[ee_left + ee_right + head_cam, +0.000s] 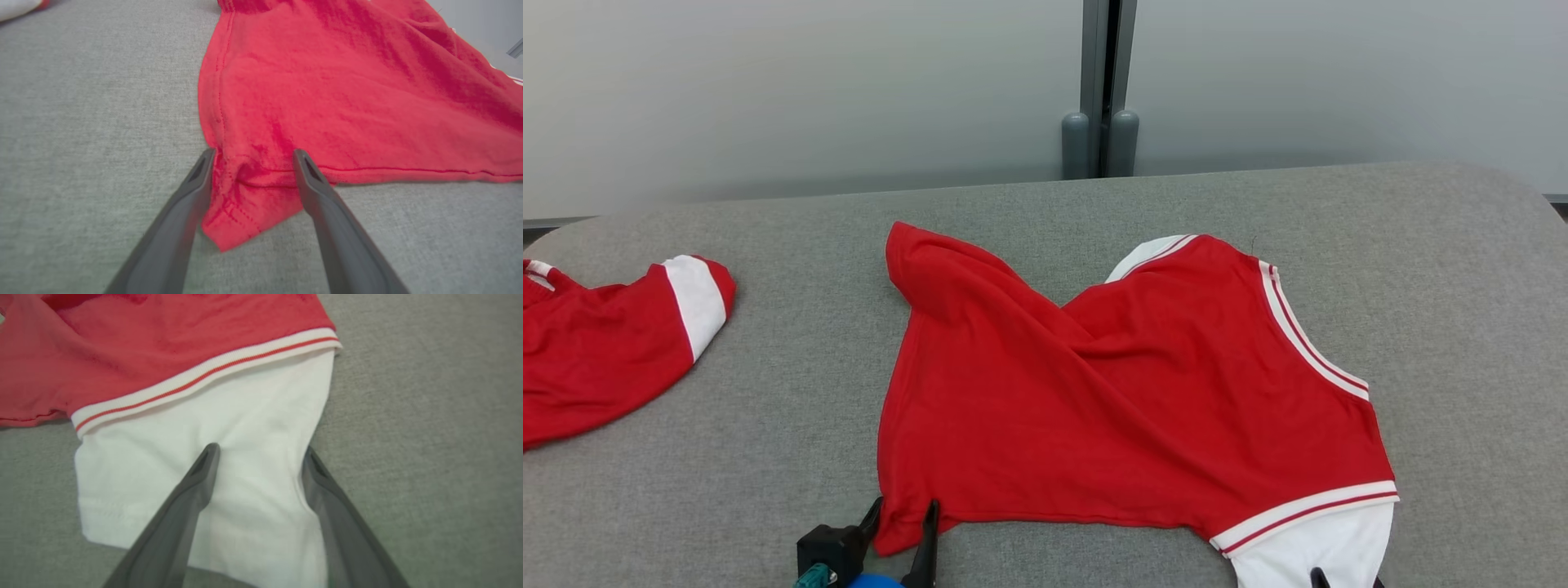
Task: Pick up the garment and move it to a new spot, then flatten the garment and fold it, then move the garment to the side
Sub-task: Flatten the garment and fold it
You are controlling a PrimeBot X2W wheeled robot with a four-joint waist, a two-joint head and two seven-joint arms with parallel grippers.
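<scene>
Head view first: the red jersey shirt (1127, 392) with white, red-striped trim lies rumpled on the grey woven tabletop (768, 425); its near hem corner sits right between the fingers of the left gripper (905, 505), and the rest of the cloth spreads away from those jaws and off to their right; the jaws are spread wide, nothing pinched. Only the tips of the right gripper (1346, 578) poke in at the bottom edge, over the shirt's white sleeve (1319, 547). A second red garment (596, 351) with a white band sits well off to the left of the left jaws.

Left wrist view: the left gripper (254, 153) is wide apart, and the stitched hem corner of the red jersey shirt (347, 94) lies in the gap; the left fingertip is at the side seam and the right one is on the bottom hem; can't tell if they press the cloth.

Right wrist view: the right gripper (261, 449) is also wide apart; the white sleeve (163, 465) lies flat between and under the fingers; the left finger is over the sleeve and the right one is at its edge; the striped cuff band runs just beyond the tips.
</scene>
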